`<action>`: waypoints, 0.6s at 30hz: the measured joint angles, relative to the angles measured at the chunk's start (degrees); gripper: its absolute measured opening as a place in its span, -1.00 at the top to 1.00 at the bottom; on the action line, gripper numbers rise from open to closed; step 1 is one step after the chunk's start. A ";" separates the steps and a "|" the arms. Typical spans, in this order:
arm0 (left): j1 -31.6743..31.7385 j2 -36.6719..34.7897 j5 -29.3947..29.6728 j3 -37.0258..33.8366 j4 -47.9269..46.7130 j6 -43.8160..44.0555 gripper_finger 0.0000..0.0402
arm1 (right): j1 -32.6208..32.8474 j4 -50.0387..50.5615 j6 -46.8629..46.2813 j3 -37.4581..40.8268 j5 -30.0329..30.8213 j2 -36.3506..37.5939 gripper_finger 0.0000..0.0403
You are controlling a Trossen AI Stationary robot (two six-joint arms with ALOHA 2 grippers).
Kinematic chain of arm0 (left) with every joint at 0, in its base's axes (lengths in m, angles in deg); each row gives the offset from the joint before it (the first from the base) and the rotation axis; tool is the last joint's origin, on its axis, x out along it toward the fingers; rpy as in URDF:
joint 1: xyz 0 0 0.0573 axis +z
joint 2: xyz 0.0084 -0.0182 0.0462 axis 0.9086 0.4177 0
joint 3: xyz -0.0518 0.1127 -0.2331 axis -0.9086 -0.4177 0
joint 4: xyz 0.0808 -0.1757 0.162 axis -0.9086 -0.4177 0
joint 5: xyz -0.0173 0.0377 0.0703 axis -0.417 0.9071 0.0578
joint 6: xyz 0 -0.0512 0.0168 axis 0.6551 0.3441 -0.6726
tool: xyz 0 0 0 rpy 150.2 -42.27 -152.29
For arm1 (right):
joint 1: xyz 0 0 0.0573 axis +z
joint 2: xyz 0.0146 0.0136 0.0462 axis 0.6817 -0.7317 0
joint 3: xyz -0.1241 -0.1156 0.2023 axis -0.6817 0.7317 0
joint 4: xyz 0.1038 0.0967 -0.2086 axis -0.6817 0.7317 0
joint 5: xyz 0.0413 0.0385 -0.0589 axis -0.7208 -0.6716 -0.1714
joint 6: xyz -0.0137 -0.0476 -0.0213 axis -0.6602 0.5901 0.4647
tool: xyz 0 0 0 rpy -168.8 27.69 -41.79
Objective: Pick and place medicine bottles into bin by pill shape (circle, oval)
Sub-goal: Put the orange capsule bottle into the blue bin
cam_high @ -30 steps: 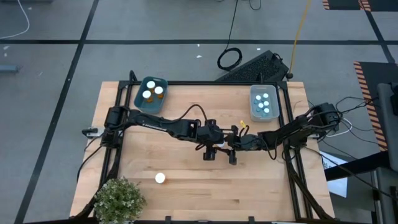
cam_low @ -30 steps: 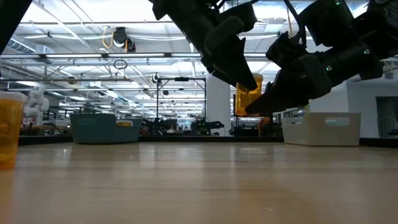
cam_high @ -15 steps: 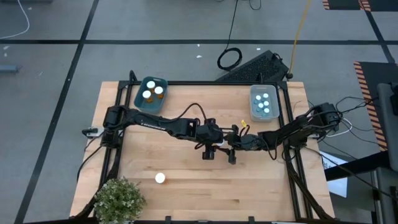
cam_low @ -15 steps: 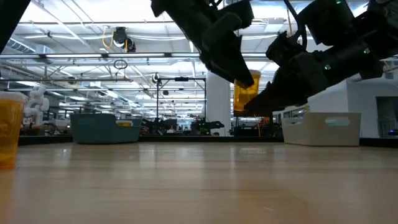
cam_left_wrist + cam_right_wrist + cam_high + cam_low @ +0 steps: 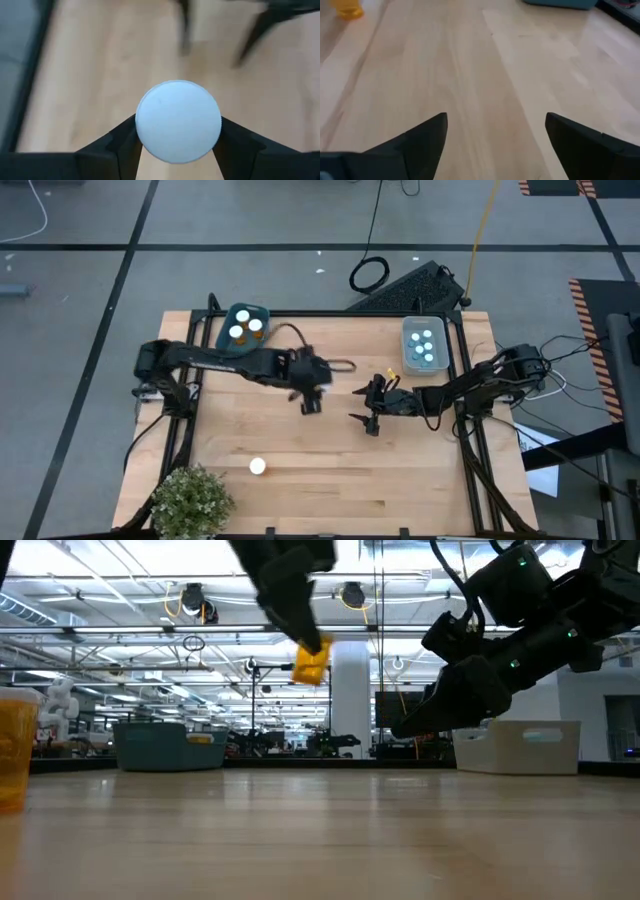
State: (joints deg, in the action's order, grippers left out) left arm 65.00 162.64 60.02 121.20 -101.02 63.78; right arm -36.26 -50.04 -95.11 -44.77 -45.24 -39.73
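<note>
Your left gripper (image 5: 177, 145) has a medicine bottle (image 5: 178, 121) pinched between its two dark fingers, up in the air at about the table's centre — from the wrist you get only the round white cap, the body is hidden beneath it. The low view catches a blurred orange body (image 5: 310, 663) under the dark arm, clear of the wood. No label or writing can be read anywhere, so the pill shape is not something you can tell.

Your right gripper (image 5: 495, 135) sits just toward 3 o'clock of the left one, fingers spread wide with bare table (image 5: 300, 480) between them and nothing held.

A lone bottle (image 5: 258, 467) stands at 7 o'clock, beside the potted plant (image 5: 190, 502); it also shows cut off at the low view's edge. The blue bin (image 5: 242, 330) at 11 o'clock holds white-capped bottles with orange showing — the pale bin (image 5: 424, 346) at 1 o'clock holds several more white caps; its count is hard to make out.
</note>
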 joint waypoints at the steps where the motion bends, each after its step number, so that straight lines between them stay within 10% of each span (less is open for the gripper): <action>1: 0.76 -1.97 0.90 -1.78 0.01 0.60 -0.05 | -0.02 0.26 0.00 -0.02 -0.45 0.00 -0.64; 18: 24.27 -31.70 14.08 -36.75 7.90 11.64 -0.05 | -0.73 -2.10 5.04 -0.02 -1.83 -0.02 -0.51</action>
State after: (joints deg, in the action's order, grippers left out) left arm 89.27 130.94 74.10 84.45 -93.12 75.41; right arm -36.99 -52.14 -90.07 -44.79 -47.07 -39.75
